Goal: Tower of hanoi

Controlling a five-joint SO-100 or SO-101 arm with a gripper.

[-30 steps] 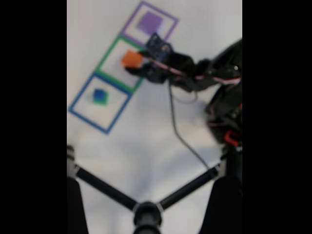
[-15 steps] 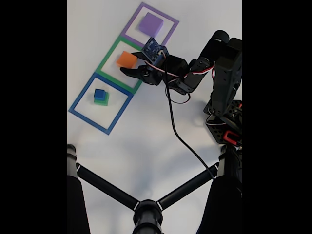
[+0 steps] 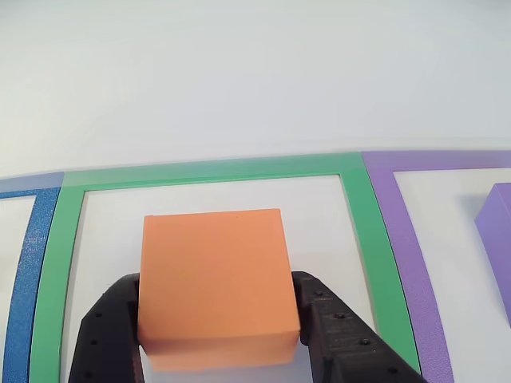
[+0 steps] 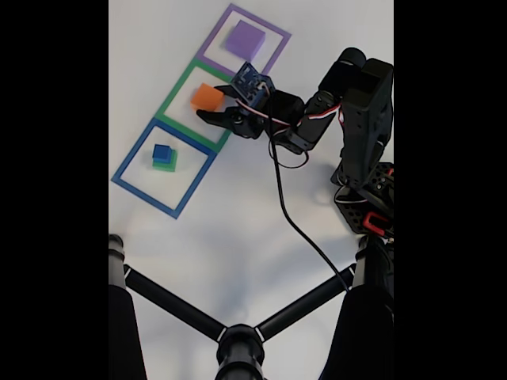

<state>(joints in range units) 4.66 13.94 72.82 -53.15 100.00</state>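
Observation:
An orange cube (image 3: 211, 279) sits inside the green taped square (image 3: 207, 169), the middle of three squares. My gripper (image 3: 217, 281) has one black finger pressed against each side of the cube, so it is shut on it. The fixed view shows the gripper (image 4: 211, 102) reaching from the right, around the orange cube (image 4: 207, 96). A small blue cube (image 4: 162, 152) rests on a green cube (image 4: 165, 165) in the blue square (image 4: 127, 187). A purple cube (image 4: 244, 39) lies in the purple square (image 4: 273, 58).
In the fixed view the arm's base (image 4: 366, 198) stands at the right and a black cable (image 4: 289, 214) runs across the white table. A black tripod (image 4: 238, 344) spreads along the bottom.
The blurred picture from one second ago has cleared. The gripper and orange cube shifted slightly left within the green square, then stayed put, while the upper arm moved a little.

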